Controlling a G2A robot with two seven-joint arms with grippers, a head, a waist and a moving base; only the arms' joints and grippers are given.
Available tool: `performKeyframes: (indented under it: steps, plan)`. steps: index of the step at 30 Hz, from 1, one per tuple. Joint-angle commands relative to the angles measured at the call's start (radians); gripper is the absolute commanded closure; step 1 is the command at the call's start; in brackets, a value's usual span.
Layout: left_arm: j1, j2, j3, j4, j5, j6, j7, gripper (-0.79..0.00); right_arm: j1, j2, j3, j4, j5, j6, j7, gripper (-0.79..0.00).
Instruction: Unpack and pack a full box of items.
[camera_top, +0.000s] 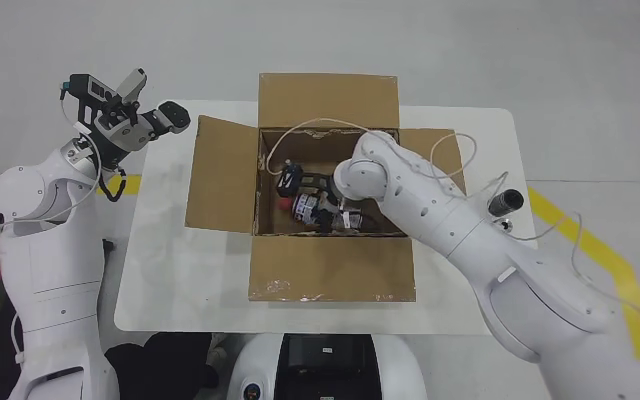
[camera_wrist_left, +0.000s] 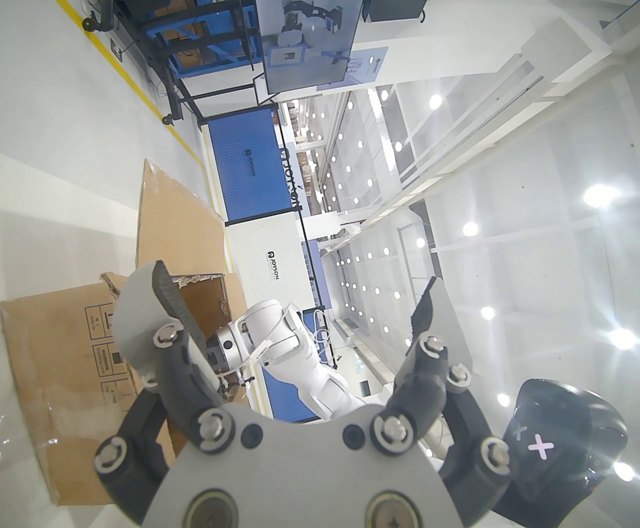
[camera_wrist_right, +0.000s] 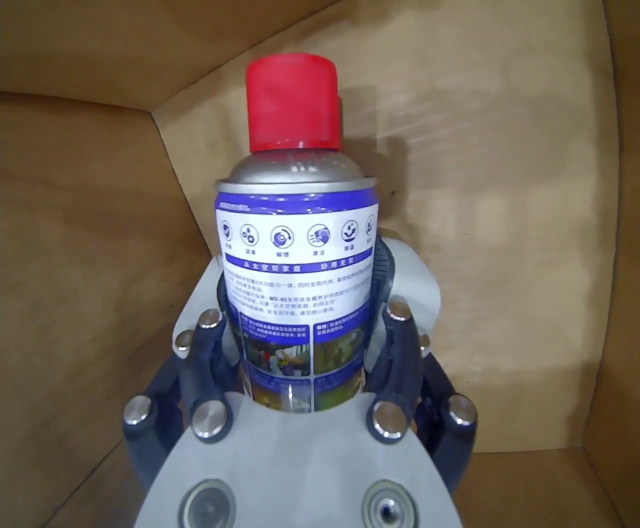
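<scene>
Starting to clamp the red-capped spray can by its lower body with the right gripper, jaws still closing on it, down inside the cardboard box toward its eight o'clock corner, seemingly for a firm carry. Holding the left gripper at the box's ten o'clock, jaws spread wide and empty, probably to leave the opening free.
</scene>
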Motion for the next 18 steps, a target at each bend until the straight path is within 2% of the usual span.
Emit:
performKeyframes:
  steps: [1, 9, 16, 18]
  plan:
    - [0.000, 0.000, 0.000, 0.000, 0.000, 0.000, 0.000, -0.785, 0.007, -0.001, 0.011, 0.003, 0.008, -0.005, -0.005, 0.000]
    - [0.000, 0.000, 0.000, 0.000, 0.000, 0.000, 0.000, -0.785, 0.027, 0.026, 0.077, -0.022, 0.020, -0.016, 0.005, 0.000]
    - [0.000, 0.000, 0.000, 0.000, 0.000, 0.000, 0.000, -0.785, 0.003, 0.053, 0.114, -0.077, 0.001, 0.010, 0.034, 0.000]
    - [0.000, 0.000, 0.000, 0.000, 0.000, 0.000, 0.000, -0.785, -0.009, 0.055, 0.114, -0.100, -0.010, 0.026, 0.038, -0.071]
